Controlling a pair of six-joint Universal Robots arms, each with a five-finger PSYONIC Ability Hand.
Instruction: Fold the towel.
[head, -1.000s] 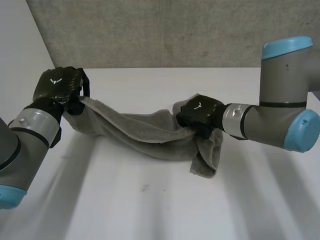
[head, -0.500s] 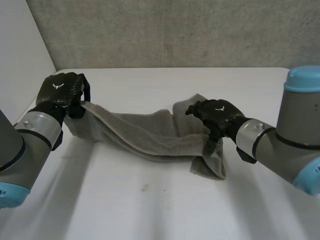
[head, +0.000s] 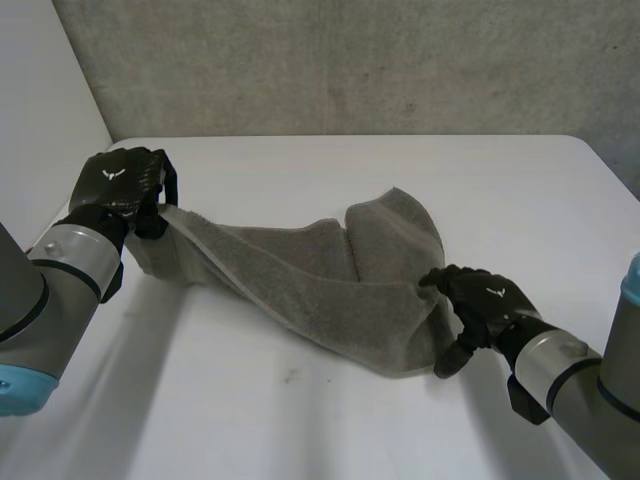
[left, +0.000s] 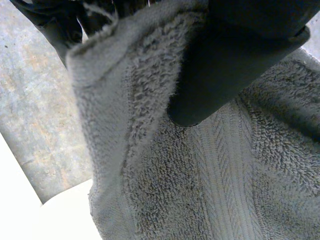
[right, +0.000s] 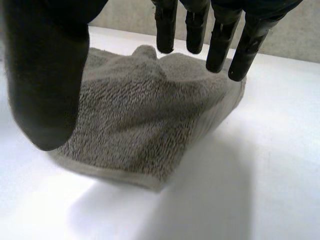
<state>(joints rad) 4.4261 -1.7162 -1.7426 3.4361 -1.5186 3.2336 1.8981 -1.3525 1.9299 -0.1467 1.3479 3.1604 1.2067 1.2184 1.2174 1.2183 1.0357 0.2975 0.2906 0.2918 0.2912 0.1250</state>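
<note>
- Towel (head: 330, 285) lies bunched across the worktop (head: 300, 420), with its left end lifted.
- Left hand (head: 122, 182): fingers and thumb clamp that raised end.
- Right hand (head: 482, 303): just beside the other end, fingers loose, grasping nothing.

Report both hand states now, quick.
Left hand: closed, pinching one end of the grey terry towel.
Right hand: open, fingers straight, holding nothing, beside the towel's other end.
</note>
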